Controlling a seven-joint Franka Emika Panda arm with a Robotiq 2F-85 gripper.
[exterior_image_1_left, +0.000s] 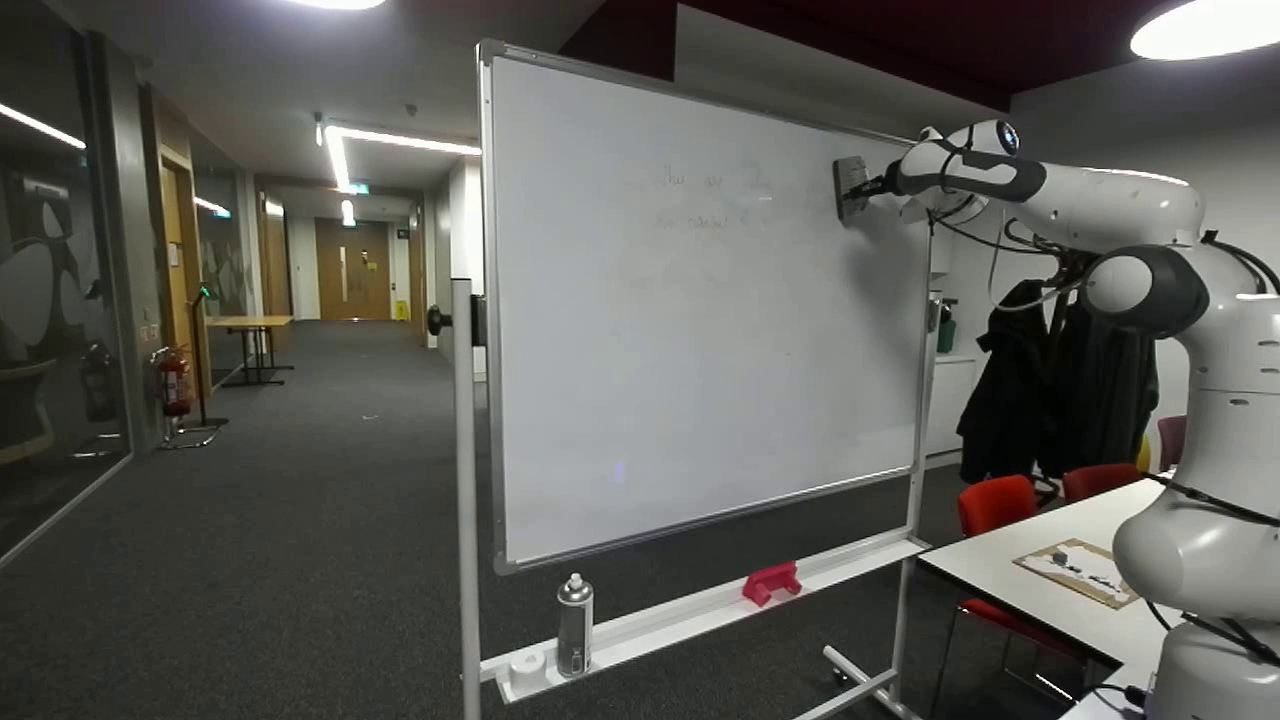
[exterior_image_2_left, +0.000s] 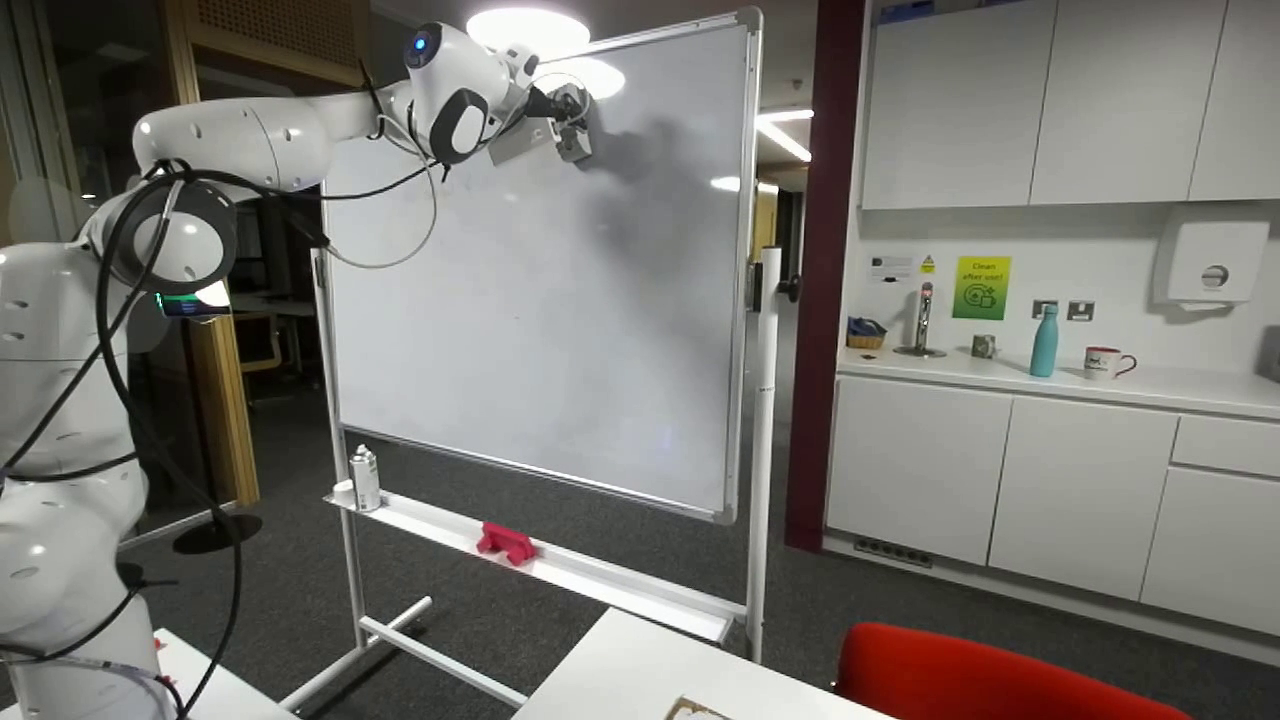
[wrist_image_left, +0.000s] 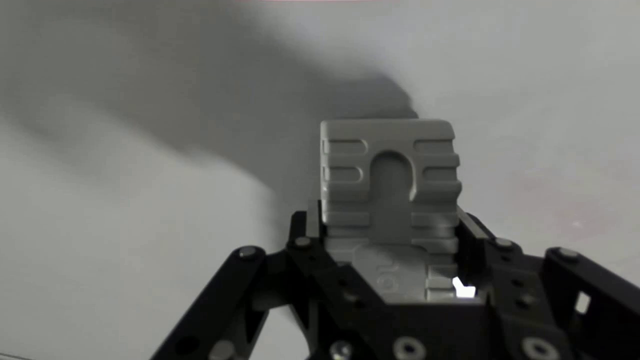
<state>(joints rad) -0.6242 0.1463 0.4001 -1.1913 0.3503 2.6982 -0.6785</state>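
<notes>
Claw (wrist_image_left: 390, 227) clamped on grey eraser (wrist_image_left: 391, 190), eraser at the upper part of the whiteboard (exterior_image_1_left: 700, 380), contact unclear; pickup done, two lines of faint handwriting (exterior_image_1_left: 708, 222) remaining in an exterior view, so I'd call the wiping unfinished.
</notes>
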